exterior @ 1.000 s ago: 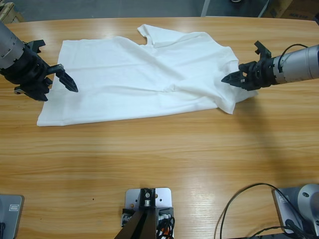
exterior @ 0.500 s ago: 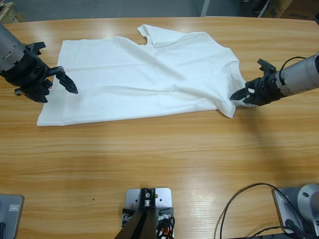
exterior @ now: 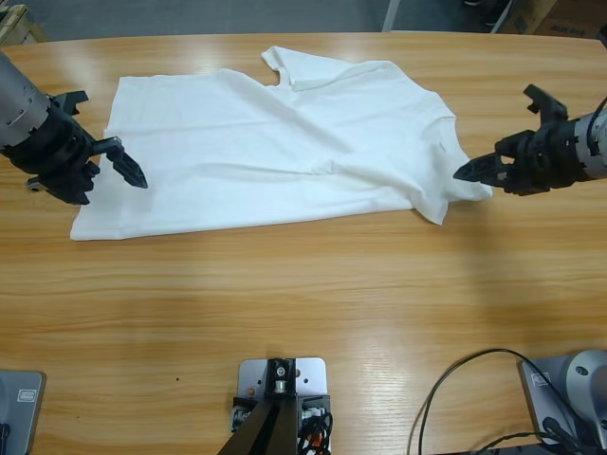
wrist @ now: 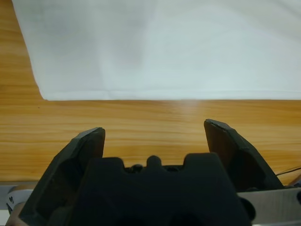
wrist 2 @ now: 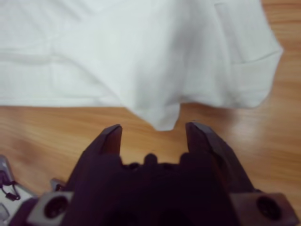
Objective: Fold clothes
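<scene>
The white T-shirt [exterior: 285, 142] lies spread across the far half of the wooden table [exterior: 303, 303], rumpled, with a crease running through its middle. My left gripper [exterior: 114, 152] stands open at the shirt's left end, well above the cloth. In the left wrist view the left gripper [wrist: 154, 136] has bare wood between its jaws, and the T-shirt's straight edge [wrist: 164, 92] lies just ahead. My right gripper [exterior: 488, 147] is open at the shirt's right end. In the right wrist view a hanging corner of the T-shirt [wrist 2: 164, 117] sits just ahead of the right gripper [wrist 2: 153, 134].
One sleeve [exterior: 285, 59] sticks out toward the table's far edge. A black cable [exterior: 455, 379] loops over the near right of the table. The near half of the table shows bare wood.
My right gripper has drawn back to the right, from over the shirt's right end to just past its edge. The left gripper has barely moved. The shirt has barely moved.
</scene>
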`<state>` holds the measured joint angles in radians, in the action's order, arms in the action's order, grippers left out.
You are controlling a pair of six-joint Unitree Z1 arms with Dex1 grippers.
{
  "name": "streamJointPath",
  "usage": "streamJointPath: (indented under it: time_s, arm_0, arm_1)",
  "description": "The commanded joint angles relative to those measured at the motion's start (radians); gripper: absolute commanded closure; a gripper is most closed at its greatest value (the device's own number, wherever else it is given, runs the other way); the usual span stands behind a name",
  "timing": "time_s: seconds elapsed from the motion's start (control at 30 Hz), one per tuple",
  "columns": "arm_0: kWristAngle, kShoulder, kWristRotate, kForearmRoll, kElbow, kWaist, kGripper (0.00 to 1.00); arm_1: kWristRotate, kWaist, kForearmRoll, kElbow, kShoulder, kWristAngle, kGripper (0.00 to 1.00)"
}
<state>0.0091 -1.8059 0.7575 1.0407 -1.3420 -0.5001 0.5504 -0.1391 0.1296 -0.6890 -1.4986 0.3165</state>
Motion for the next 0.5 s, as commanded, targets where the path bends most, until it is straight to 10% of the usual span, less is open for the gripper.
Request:
streamJointPath:
  time_s: [0.03,0.4,0.5]
  arm_0:
    - [-0.013,0.035,0.003,-0.056,0.108,-0.012,0.180]
    - [-0.013,0.030,0.005,-0.074,0.109,-0.012,0.179]
    - [-0.013,0.028,0.006,-0.074,0.108,-0.012,0.179]
  arm_1:
    - [0.071,-0.014,-0.174,0.170,-0.075,0.058,0.483]
    - [0.079,0.121,-0.399,0.258,-0.244,0.123,0.502]
    - [0.079,0.145,-0.485,0.287,-0.293,0.163,0.642]
